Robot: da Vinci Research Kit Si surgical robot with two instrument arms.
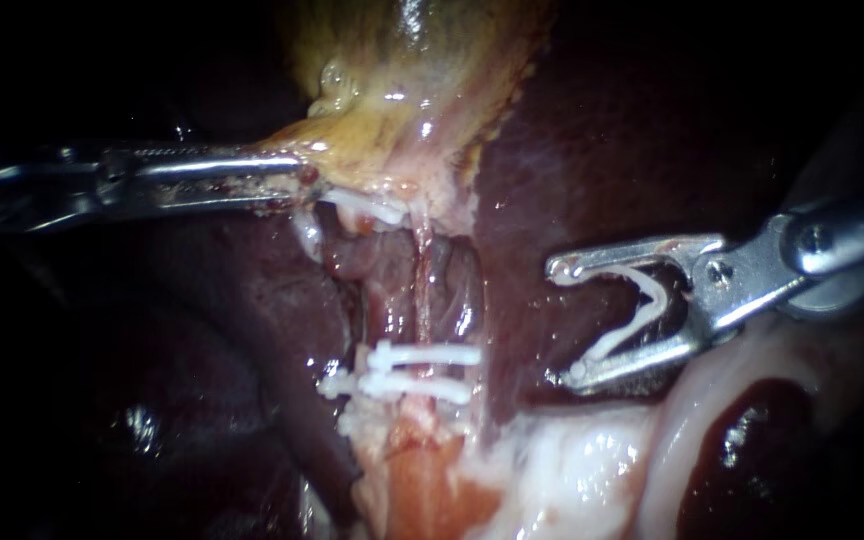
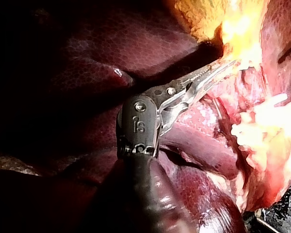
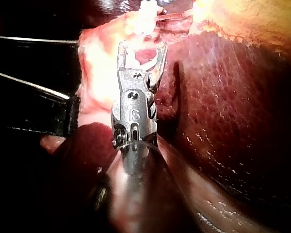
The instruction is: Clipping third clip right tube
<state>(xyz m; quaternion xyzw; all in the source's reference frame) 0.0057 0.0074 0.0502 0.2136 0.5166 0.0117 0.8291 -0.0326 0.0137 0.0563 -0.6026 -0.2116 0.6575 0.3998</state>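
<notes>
My right instrument comes in from the right and hovers over the dark liver, beside the tubes. Its jaws stand wide apart with a white V-shaped clip seated between them, touching both. A thin reddish tube runs down from the yellow gallbladder. Two white clips cross it low down, and another white clip lies near the gallbladder's neck. My left instrument enters from the left, its jaws shut on the gallbladder's lower edge. The left wrist view shows those jaws on the yellow tissue. The right wrist view shows the spread jaws.
Dark red liver surrounds the dissected area on both sides. Pale fatty tissue lies below the clips and under my right instrument. In the right wrist view, thin dark rods cross beside the tissue.
</notes>
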